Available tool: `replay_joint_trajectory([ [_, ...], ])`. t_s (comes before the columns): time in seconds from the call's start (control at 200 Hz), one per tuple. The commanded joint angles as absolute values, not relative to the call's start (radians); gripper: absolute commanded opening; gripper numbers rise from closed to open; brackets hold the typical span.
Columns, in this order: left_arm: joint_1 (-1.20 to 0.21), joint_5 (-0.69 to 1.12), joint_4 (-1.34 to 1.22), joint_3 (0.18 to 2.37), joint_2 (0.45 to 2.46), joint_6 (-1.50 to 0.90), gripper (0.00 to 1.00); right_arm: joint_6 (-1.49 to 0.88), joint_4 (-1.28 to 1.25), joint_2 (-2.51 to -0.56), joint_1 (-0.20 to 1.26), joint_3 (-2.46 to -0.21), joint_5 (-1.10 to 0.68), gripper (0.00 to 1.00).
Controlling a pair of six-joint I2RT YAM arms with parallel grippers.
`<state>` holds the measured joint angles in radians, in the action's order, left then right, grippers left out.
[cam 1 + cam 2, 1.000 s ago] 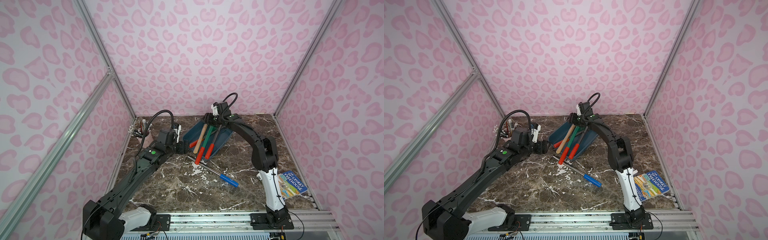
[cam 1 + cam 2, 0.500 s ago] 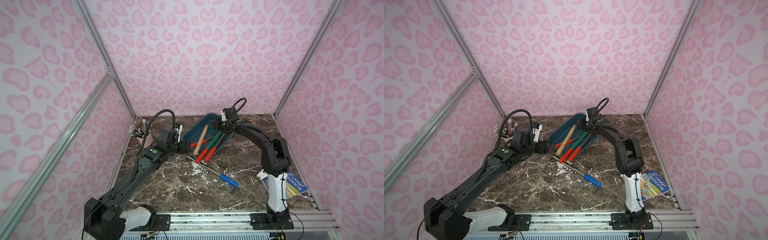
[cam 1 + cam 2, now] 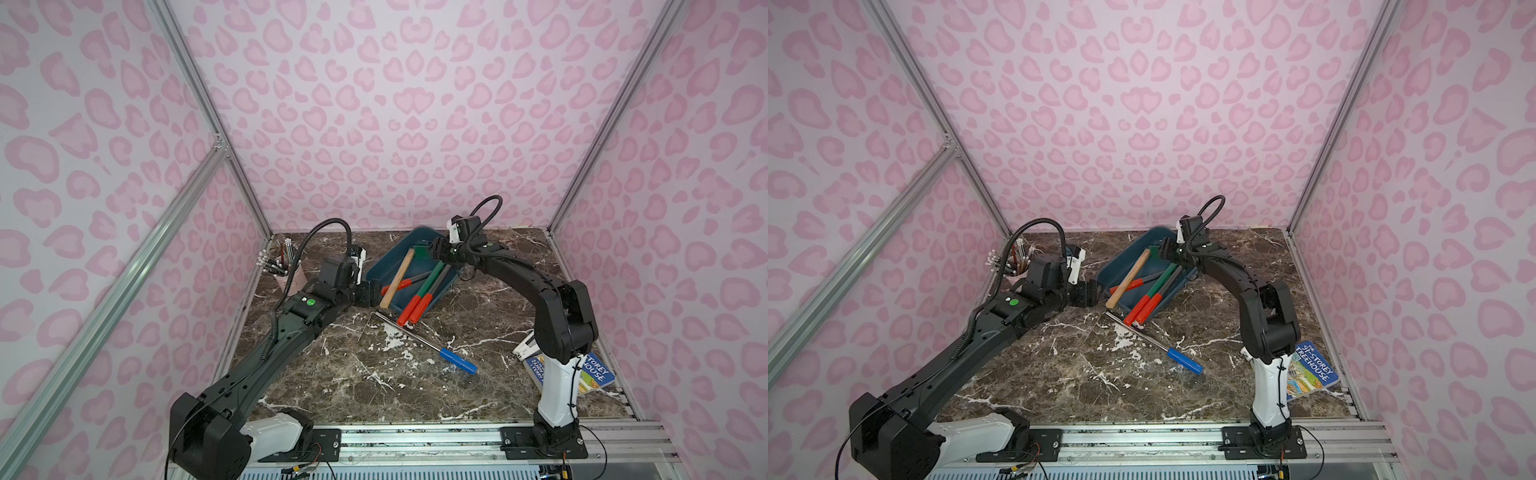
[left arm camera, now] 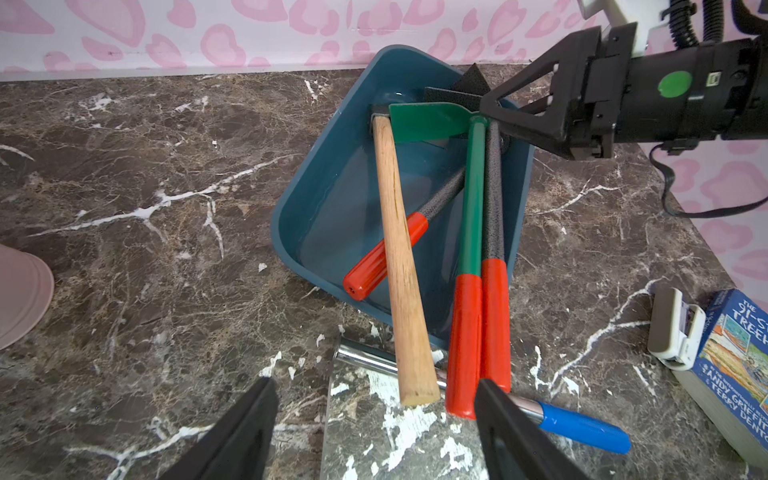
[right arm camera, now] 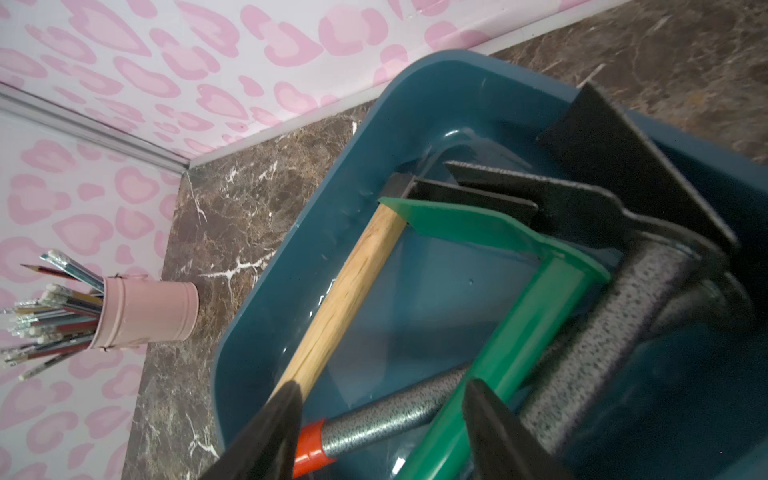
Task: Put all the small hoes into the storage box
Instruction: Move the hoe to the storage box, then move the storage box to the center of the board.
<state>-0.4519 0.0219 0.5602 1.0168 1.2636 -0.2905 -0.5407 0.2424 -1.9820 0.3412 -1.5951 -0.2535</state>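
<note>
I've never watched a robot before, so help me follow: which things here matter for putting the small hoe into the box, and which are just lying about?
Belonging to the job:
- shallow teal plastic storage box
- green metal hoe with red grip, probably; its head lies in the box

Just lying about:
- blue-handled steel rod on the table
- pink pencil cup
- paperback book

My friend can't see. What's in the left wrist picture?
A blue box on a marble table holds four garden tools, handles poking over its rim: a green hoe, a wooden-handled one and two grey ones with red grips. The right hand is beside the hoe's blade; the left hand, open, points at the handle ends.
</note>
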Motion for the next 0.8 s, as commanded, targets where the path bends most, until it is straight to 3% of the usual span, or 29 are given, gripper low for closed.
replay_joint_trajectory([
  [0.0,-0.453,0.027,0.520,1.022,1.270,-0.278,0.78,-0.497,0.188,-1.932,0.342,-1.546,-0.265,0.67],
  [0.315,-0.462,0.023,0.491,1.013,1.280,-0.278,0.80,-0.393,0.124,-1.768,0.342,-1.336,-0.259,0.67],
  [0.535,-0.466,0.025,0.456,1.009,1.284,-0.275,0.83,-0.355,0.122,-1.688,0.347,-1.237,-0.242,0.86],
  [0.59,-0.465,0.027,0.448,1.008,1.281,-0.275,0.85,-0.347,0.124,-1.665,0.353,-1.215,-0.225,0.98],
  [0.795,-0.467,0.017,0.444,1.017,1.288,-0.273,0.90,-0.319,0.139,-1.576,0.363,-1.137,-0.216,0.99],
])
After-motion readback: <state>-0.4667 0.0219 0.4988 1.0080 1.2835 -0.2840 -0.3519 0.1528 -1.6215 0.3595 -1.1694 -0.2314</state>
